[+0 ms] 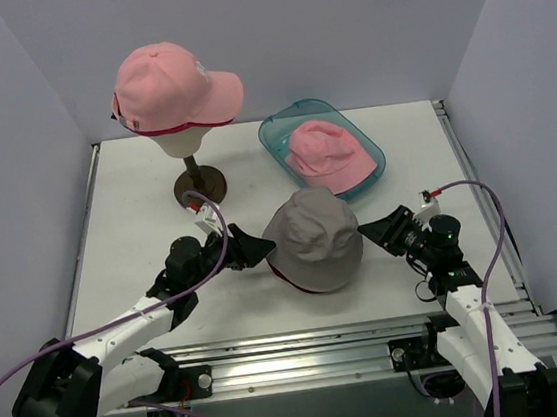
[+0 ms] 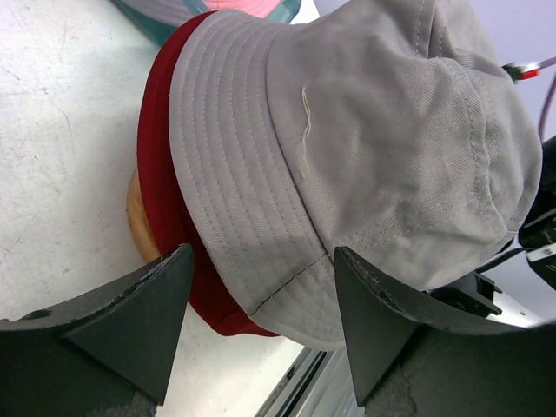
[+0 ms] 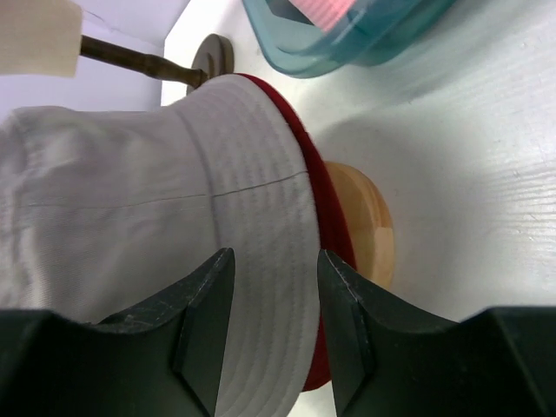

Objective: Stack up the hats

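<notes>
A dark red hat point(image 1: 312, 237) showing its grey side sits mid-table over a tan wooden piece point(image 3: 375, 236). My left gripper point(image 1: 253, 247) is at its left brim; in the left wrist view the jaws point(image 2: 261, 261) stand wide, with the grey and red brim point(image 2: 252, 234) hanging between them. My right gripper point(image 1: 377, 229) is at the right brim, and its jaws point(image 3: 274, 261) are part open, with the grey brim band point(image 3: 269, 217) between them. A pale pink peaked cap point(image 1: 169, 85) sits on the head form, with a magenta edge point(image 1: 184, 129) under it. A pink bucket hat point(image 1: 328, 155) lies in the tray.
The clear teal tray point(image 1: 373, 152) stands at the back right. The head form's wooden stand and round base point(image 1: 199, 185) are at the back left, close behind my left gripper. Grey walls close in the table on three sides.
</notes>
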Controlling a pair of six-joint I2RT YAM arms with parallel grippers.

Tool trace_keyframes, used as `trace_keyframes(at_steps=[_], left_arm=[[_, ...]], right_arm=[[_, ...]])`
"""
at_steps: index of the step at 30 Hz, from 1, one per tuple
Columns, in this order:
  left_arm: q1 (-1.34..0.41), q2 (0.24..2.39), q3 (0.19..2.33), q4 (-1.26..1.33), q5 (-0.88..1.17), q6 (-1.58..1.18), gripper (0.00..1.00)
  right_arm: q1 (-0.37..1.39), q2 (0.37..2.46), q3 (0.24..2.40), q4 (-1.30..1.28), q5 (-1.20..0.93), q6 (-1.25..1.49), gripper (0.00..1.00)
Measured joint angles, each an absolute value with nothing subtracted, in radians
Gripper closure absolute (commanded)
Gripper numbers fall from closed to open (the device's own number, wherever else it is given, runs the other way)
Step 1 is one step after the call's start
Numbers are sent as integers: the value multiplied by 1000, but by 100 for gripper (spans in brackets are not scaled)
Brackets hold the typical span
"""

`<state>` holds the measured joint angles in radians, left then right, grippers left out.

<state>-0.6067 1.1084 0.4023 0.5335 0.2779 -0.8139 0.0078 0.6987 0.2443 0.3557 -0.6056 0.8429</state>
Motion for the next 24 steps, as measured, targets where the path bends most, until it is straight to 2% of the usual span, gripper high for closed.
trace_keyframes(at_steps=[8,15,19,24], left_arm=[[-607,1142,400,583,285,-823,34],[-606,1162,399,590,285,-825,46],[-605,1168,390,598,284,-824,57],[-605,1181,384,602,281,-823,76]], right_arm=[[8,776,199,470,-611,865,60],[8,804,184,553,-623,881,60],[8,805,176,576,-627,892,52],[8,809,171,584,-627,891,55]])
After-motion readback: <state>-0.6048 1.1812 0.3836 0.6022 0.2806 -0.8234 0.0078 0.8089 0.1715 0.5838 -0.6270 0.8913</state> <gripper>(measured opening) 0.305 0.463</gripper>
